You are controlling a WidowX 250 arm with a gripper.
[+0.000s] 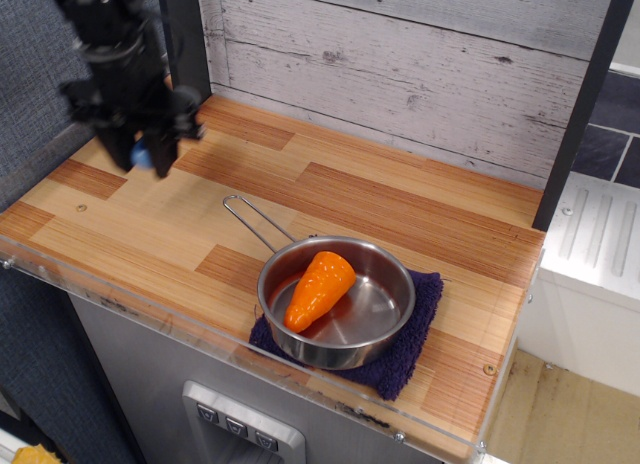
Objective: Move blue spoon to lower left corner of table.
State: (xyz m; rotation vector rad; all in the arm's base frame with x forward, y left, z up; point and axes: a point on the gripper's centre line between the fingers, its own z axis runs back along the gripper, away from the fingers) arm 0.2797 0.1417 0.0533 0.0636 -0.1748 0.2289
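My black gripper [140,160] is shut on the blue spoon [141,157], of which only a small light-blue patch shows between the fingers. It holds the spoon above the left part of the orange-brown wood-plank table [130,234], off the surface. The rest of the spoon is hidden by the fingers.
A steel pan [345,306] with an orange carrot-like toy [317,288] in it sits on a dark blue cloth [415,334] at the front right; its wire handle [255,220] points toward the table's middle. A clear acrylic edge [150,314] runs along the front. A plank wall stands behind.
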